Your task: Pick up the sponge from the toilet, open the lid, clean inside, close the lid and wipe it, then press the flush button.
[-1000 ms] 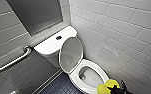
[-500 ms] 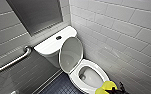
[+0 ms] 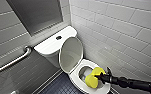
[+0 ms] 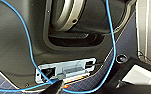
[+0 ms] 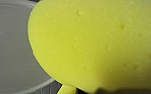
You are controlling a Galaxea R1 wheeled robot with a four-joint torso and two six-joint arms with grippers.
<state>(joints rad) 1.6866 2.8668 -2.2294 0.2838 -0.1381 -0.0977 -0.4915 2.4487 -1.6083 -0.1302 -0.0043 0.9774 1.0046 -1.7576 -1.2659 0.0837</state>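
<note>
Toilet (image 3: pixel 75 76) first: it stands in the corner of the tiled walls (image 3: pixel 121 32), with its tank (image 3: pixel 51 45) at the back. The lid (image 3: pixel 71 53) is up, near upright against the tank's front edge, so the bowl is exposed and cleaning inside looks to be the step in hand. The sponge (image 3: pixel 93 78) hangs over the middle of the bowl's opening. I cannot tell whether it touches the ceramic. The right tool (image 3: pixel 99 75) is pinching it from one side, and its arm (image 3: pixel 136 83) reaches in along the wall side. The flush button (image 3: pixel 58 37) sits mid tank top, well apart from the sponge.

Risks, as I judge them:
- A grip on one side of so soft a sponge can give way. Dragging it hard against the bowl could pull it free, and it would drop into the opening.
- A wide sweep toward the back edge could bump the lid and tip it down onto the arm.
- If the sponge is squashed too flat, the hard tool could scrape the ceramic.
</note>
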